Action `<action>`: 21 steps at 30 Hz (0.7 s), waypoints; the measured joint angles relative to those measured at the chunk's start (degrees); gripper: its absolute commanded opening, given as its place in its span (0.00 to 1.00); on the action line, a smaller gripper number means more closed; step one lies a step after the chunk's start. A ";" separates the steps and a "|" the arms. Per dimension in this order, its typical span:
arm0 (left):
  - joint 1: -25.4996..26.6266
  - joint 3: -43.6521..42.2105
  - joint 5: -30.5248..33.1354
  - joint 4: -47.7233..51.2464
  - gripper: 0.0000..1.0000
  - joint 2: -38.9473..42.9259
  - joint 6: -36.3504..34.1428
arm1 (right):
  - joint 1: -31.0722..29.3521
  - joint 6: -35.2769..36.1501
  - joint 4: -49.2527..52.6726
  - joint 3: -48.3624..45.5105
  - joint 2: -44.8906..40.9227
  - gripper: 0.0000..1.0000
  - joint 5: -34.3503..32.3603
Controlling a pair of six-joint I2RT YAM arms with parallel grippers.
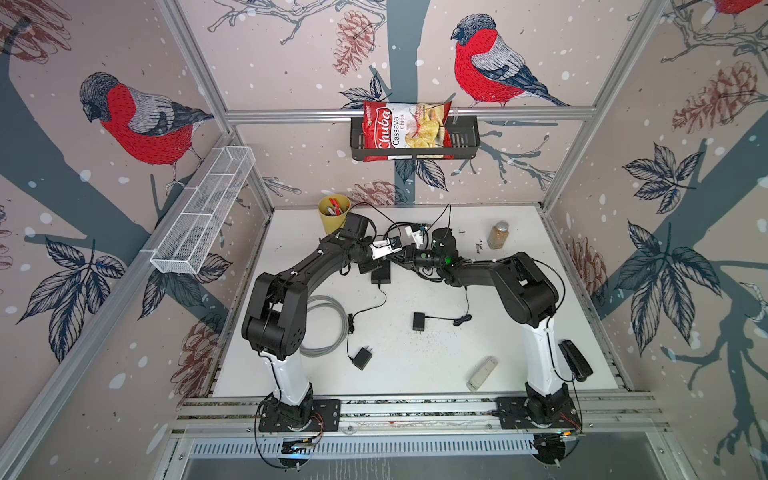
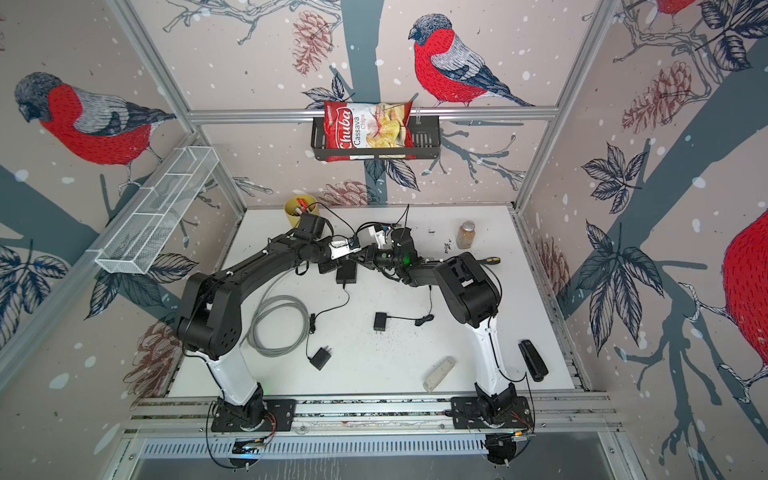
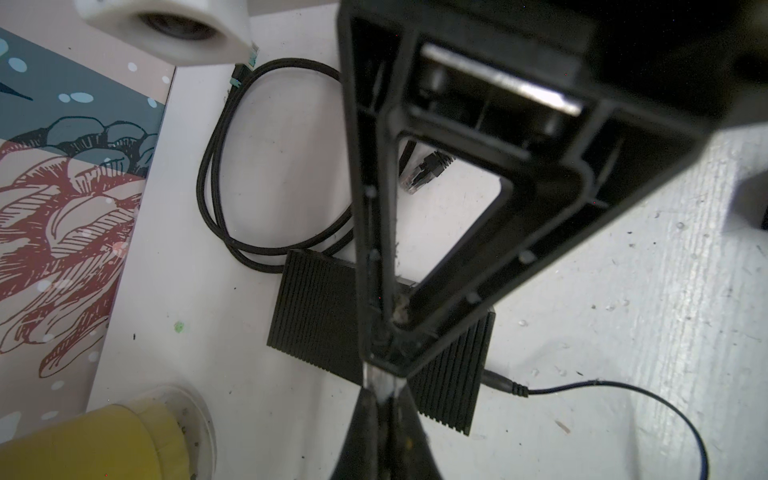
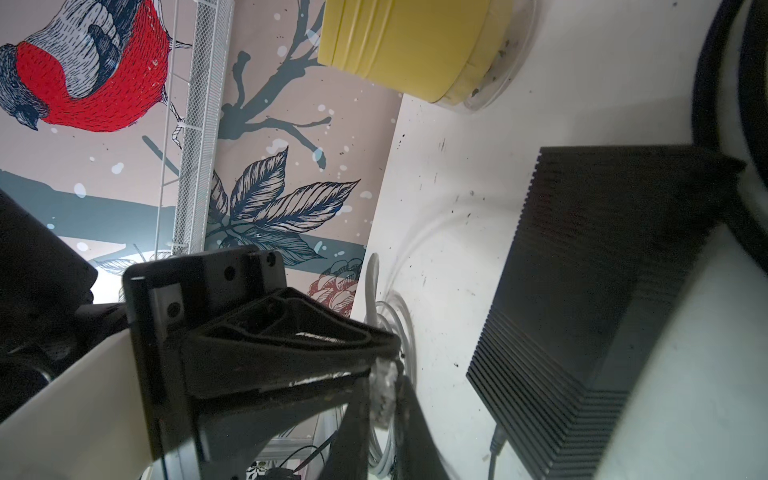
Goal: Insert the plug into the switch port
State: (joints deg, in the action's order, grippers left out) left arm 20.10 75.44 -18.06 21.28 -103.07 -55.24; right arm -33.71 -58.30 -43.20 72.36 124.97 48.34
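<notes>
The switch (image 1: 381, 272) is a black ribbed box lying flat on the white table (image 1: 519, 332), seen in both top views (image 2: 347, 272). My two grippers meet tip to tip just above its far end. In the left wrist view my left gripper (image 3: 381, 388) is shut on a small clear plug (image 3: 380, 380), and the right gripper's fingertips (image 3: 386, 357) press on it from the opposite side. In the right wrist view my right gripper (image 4: 384, 386) pinches the same plug (image 4: 384, 392) beside the switch (image 4: 602, 291). The switch's ports do not show.
A black cable (image 3: 216, 166) with its own plug (image 3: 424, 172) lies behind the switch. A power lead (image 3: 503, 384) enters the switch. A yellow cup (image 1: 333, 212), brown bottle (image 1: 498, 235), grey cable coil (image 1: 328, 328), two adapters (image 1: 419, 321) (image 1: 360, 357) and stapler (image 1: 575, 359) stand around.
</notes>
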 measured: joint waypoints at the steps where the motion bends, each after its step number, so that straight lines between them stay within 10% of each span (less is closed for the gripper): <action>1: 0.02 -0.50 0.31 -0.59 0.21 0.20 0.04 | 0.00 0.11 -0.04 -0.09 -0.09 0.11 0.26; 21: -2.29 -4.28 -6.03 -6.99 0.25 2.05 2.58 | 0.04 4.33 0.44 -0.33 -1.29 0.11 1.09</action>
State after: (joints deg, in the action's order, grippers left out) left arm 17.80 71.16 -24.10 14.28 -101.01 -52.66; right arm -33.67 -53.98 -42.76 72.03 123.68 49.43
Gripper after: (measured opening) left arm 0.260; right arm 0.116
